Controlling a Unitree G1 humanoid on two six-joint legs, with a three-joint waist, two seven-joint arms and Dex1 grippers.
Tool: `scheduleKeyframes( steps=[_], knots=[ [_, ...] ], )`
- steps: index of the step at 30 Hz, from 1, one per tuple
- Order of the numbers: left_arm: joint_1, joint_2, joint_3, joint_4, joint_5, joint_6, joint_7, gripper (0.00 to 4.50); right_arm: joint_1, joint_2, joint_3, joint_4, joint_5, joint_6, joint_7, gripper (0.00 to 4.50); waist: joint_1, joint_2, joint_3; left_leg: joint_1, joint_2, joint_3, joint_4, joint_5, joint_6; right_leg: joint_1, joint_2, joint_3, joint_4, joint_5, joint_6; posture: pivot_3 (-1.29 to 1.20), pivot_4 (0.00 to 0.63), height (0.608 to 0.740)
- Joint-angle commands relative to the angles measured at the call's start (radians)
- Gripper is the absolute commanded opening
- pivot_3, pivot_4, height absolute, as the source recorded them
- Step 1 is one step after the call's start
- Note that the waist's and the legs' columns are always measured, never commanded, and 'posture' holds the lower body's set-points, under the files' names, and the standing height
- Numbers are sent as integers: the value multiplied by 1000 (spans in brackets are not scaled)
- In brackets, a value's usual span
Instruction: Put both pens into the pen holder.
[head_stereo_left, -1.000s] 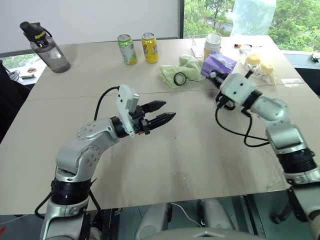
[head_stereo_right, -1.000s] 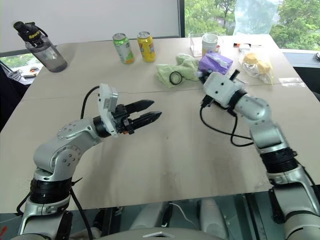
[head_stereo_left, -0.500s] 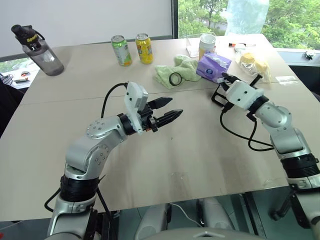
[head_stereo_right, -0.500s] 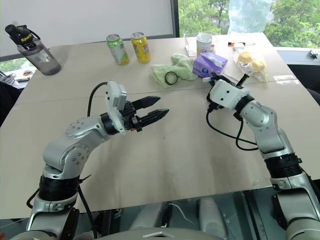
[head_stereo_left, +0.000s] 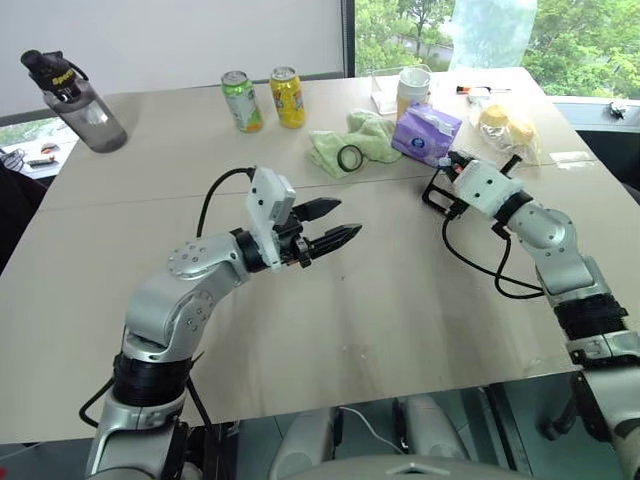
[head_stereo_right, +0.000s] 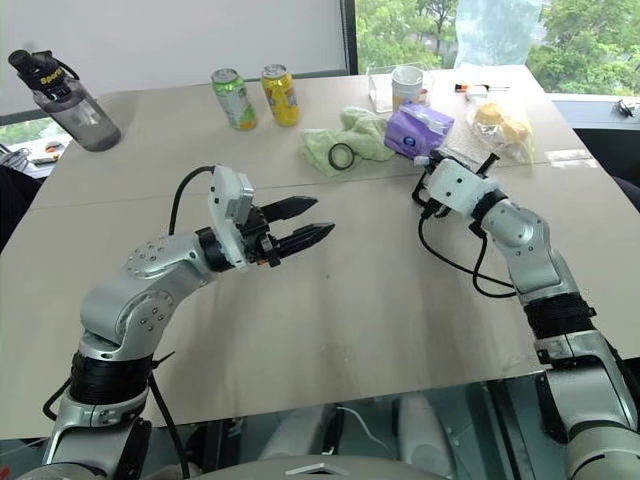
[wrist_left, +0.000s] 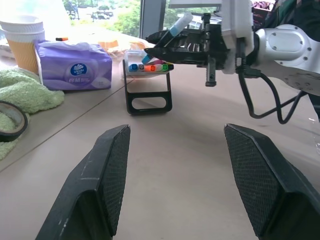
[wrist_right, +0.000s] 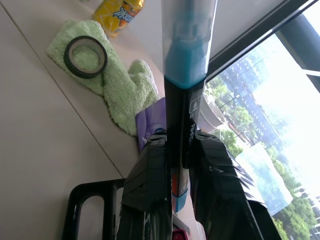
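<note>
Beyond the far edge of a wide beige table (head_stereo_left: 380, 330), big windows show green trees. The right gripper (wrist_left: 165, 47) hangs just above the pen holder (wrist_left: 148, 85), its two black fingers (wrist_right: 150, 200) pinched on the blue-ended pen (wrist_right: 184, 75), whose clear cap stands up past the fingertips. The left gripper (head_stereo_left: 335, 224) hovers mid-table, well apart from the holder, its fingers spread and gripping nothing. The pink-ended pen is already inside.

The chief risk, as a judgement, is a missed drop. The pen is smooth, thin and hard, and it sits tilted in the grip, so if let go off-line it could strike the holder's rim or the bright marker caps (wrist_left: 150, 67) and skid onto the table. The holder is a light, open black frame on thin looped legs, so a downward nudge from the gripper could tip or slide it toward the soft purple tissue pack (wrist_left: 74, 65) just beside it. A fluffy green cloth (head_stereo_left: 350, 140) with a black tape ring (head_stereo_left: 358, 157) on it lies nearby
</note>
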Motion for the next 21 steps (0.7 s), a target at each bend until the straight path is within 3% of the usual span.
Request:
scheduleKeyframes(
  steps=[1,3,7,16,21],
  knots=[
    [5,15,7,-42,7,-18,-8,3124,-53,-2,-21,65,-3,-70,-21,1862,0,0,0,0,0,0,0,0,0,0,0,0,0,0,0,0,150,740],
    [4,20,8,-37,11,-21,-12,3124,-75,-2,-18,117,-8,-98,-26,2545,-1,0,0,0,0,0,0,0,0,0,0,0,0,0,0,0,150,740],
    [-6,21,8,-29,16,-25,-16,3124,-104,-2,-18,182,-17,-141,-39,4341,-1,0,0,0,0,0,0,0,0,0,0,0,0,0,0,0,150,740],
    [5,20,11,-20,25,-33,-23,3124,-93,4,-41,163,14,-195,-50,4434,-1,0,0,0,0,0,0,0,0,0,0,0,0,0,0,0,150,740],
    [106,20,15,14,111,-93,15,3124,71,48,-74,-149,377,-13,212,4434,-5,0,0,0,1,0,0,0,0,0,0,0,0,0,0,0,150,740]
  ],
)
